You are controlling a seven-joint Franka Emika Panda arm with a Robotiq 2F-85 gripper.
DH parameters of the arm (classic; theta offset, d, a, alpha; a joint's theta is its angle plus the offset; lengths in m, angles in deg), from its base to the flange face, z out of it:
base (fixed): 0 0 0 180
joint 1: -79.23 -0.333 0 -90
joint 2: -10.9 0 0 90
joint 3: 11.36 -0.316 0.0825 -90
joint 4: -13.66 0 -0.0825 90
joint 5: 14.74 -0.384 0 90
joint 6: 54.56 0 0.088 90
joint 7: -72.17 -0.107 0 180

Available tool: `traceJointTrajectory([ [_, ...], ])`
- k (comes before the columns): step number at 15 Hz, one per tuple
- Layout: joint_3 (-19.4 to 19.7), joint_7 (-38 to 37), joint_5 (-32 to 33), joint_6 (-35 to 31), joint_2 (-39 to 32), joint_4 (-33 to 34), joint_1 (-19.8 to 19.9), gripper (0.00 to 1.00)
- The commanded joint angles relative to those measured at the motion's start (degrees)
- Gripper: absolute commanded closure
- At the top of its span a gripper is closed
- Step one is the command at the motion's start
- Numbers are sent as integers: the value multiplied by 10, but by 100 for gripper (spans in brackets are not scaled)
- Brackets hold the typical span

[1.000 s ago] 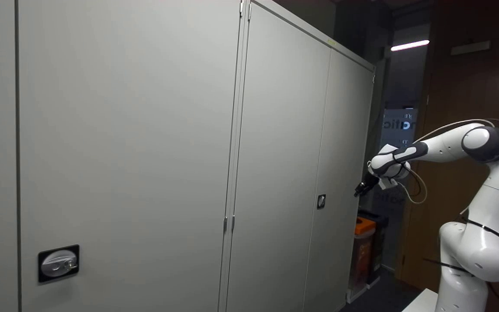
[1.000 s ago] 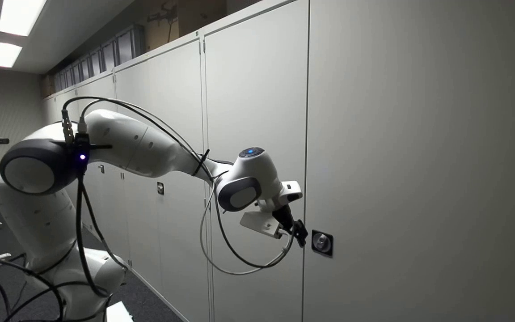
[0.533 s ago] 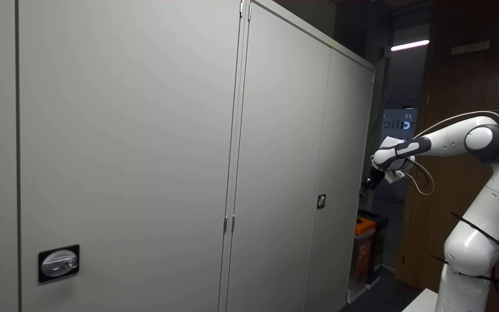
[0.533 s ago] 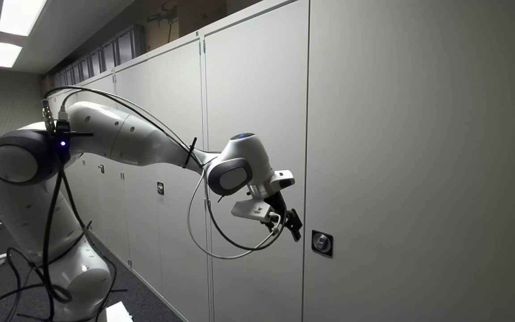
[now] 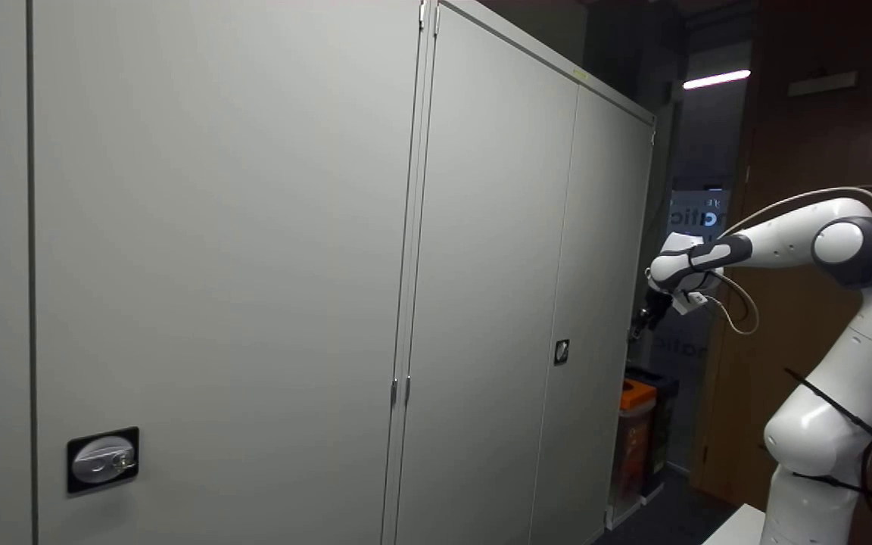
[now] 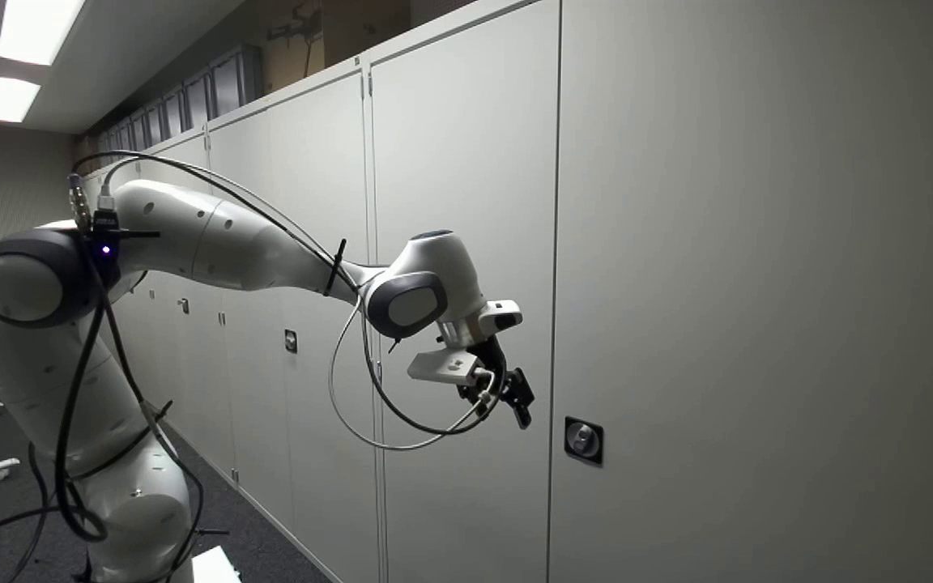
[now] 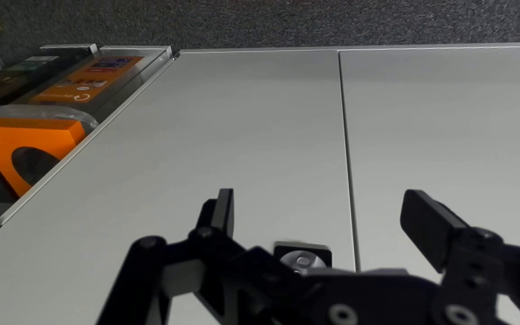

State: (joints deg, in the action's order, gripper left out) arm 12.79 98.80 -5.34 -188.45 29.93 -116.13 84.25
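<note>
1. The claw [image 7: 318,210] stands wide, its black fingers [image 7: 223,210] well apart; it hangs in front of a light grey cabinet [image 6: 661,243], angled downward;
2. Nearest to it is a round silver-and-black handle [image 7: 303,258]; in both exterior views this sits on the right-hand door [image 6: 758,283], just right of the seam [image 6: 555,243]; in an exterior view the claw shows left of it and a little higher, apart from it; in the wrist view the claw's own body hides part of it;
3. The white arm [image 6: 215,243] reaches in from the left in an exterior view;
4. An orange-lidded bin [image 5: 635,431] stands by the cabinet's far right end, a dark bin [image 5: 661,431] beside it;
5. Near, on the left, a neighbouring door [image 5: 232,265] carries another handle [image 5: 103,460];
6. Grey crates [image 6: 227,81] line the far left cabinet tops.
</note>
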Motion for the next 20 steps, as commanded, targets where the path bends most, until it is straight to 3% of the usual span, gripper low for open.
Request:
traceJointTrajectory([
  [1,-22,20,-29,42,21,5,16,0],
  [8,-14,35,-81,16,33,-8,9,0],
  [9,-27,17,-61,26,16,1,18,0],
  [20,-26,22,-75,26,18,1,17,0],
])
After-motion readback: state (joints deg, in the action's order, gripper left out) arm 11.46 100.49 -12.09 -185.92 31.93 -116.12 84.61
